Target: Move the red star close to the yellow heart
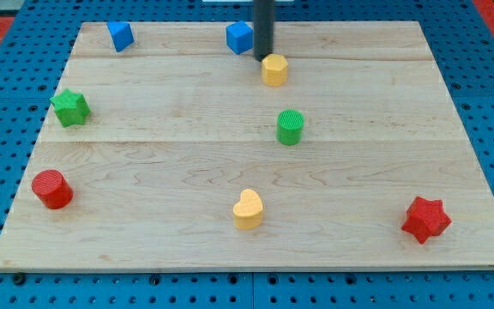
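Note:
The red star [425, 219] lies near the board's bottom right corner. The yellow heart [248, 209] lies at the bottom middle, well to the star's left. My tip [263, 57] is at the view's top middle, far from both. It stands between a blue cube [239, 37] on its left and a yellow hexagonal block [274, 69] just to its lower right, close to or touching the yellow block.
A green cylinder [290, 127] stands in the middle of the wooden board [384, 137]. A green star [70, 107] is at the left, a red cylinder [52, 189] at the lower left, another blue block [120, 36] at the top left.

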